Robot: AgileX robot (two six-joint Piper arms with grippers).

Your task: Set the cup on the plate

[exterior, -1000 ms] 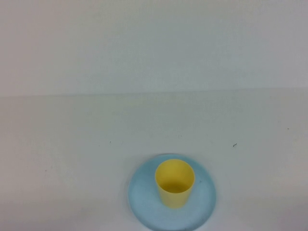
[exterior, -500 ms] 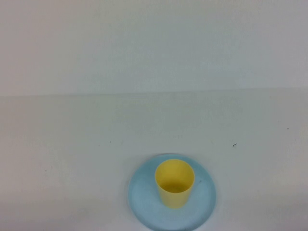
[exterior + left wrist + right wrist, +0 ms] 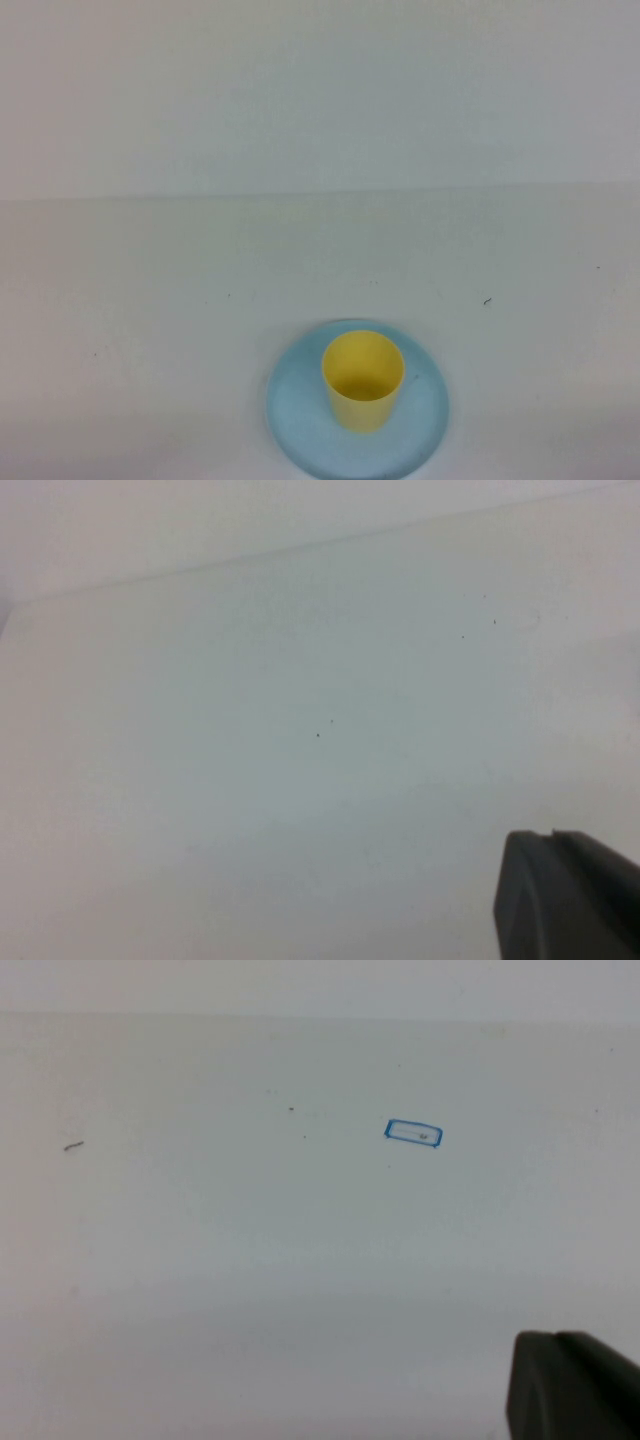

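The yellow cup (image 3: 362, 380) stands upright in the middle of the light blue plate (image 3: 300, 410), at the near edge of the white table in the high view. Neither arm shows in that view. In the left wrist view the left gripper (image 3: 550, 838) appears as dark fingers pressed together, shut on nothing, over bare table. In the right wrist view the right gripper (image 3: 556, 1338) looks the same, shut with nothing in it. Cup and plate are out of both wrist views.
A small blue-outlined rectangle (image 3: 413, 1134) is marked on the white table (image 3: 200, 300) in the right wrist view. A few dark specks dot the surface, one of them (image 3: 487, 301) to the right of the plate. The pale back wall rises behind the table.
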